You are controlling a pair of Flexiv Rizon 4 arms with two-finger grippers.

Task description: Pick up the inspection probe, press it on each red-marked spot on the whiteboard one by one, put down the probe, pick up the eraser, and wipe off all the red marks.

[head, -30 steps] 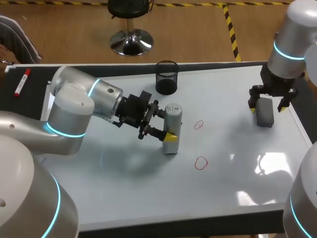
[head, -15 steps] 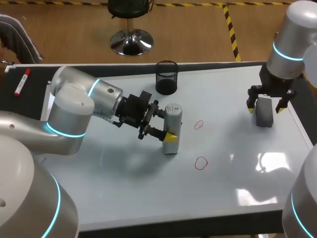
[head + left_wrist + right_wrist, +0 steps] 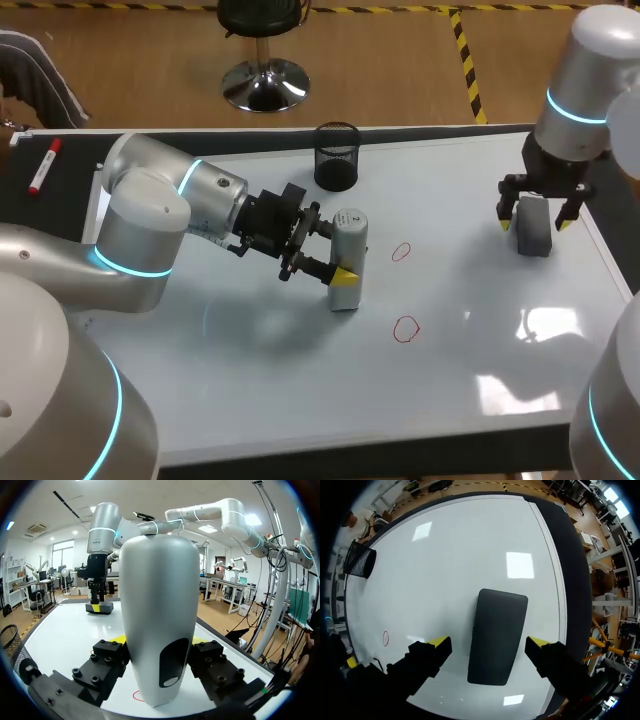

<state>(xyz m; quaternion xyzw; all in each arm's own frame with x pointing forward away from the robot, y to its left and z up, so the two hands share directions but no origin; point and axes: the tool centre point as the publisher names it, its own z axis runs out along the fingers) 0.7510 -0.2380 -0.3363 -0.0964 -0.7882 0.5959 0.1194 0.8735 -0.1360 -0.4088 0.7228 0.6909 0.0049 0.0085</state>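
On the whiteboard (image 3: 450,190): two red marks (image 3: 401,251); one probe (image 3: 348,248); one eraser (image 3: 534,228).

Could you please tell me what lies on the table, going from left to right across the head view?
Red marker → inspection probe → red marks → eraser; the mesh cup overlaps the probe, so it is left out.

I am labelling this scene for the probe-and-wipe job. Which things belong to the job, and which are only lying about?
Belong to the job: inspection probe, eraser, farther red mark, nearer red mark, whiteboard.
Only lying about: mesh cup, red marker.
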